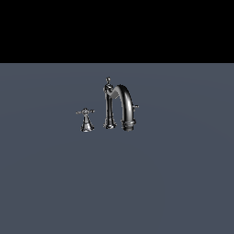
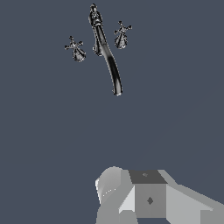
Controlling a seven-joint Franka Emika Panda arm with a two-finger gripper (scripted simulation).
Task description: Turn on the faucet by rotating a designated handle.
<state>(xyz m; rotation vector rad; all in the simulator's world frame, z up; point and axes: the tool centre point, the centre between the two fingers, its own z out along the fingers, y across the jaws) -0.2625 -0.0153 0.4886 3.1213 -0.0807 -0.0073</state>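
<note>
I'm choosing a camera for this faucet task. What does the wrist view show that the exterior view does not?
Only the wrist view shows both cross handles apart from the spout, one on each side, plus part of the robot's grey body; its fingers are at the bottom of the view. Only the exterior view shows the spout's high arch side-on, with the far handle mostly hidden behind it. Both show the faucet on the plain grey surface.

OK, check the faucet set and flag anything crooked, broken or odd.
Nothing stands out. The faucet stands upright on the grey floor, spout arched, post straight, and both cross handles sit level on their bases. The second handle is mostly hidden behind the spout in the exterior view.
</note>
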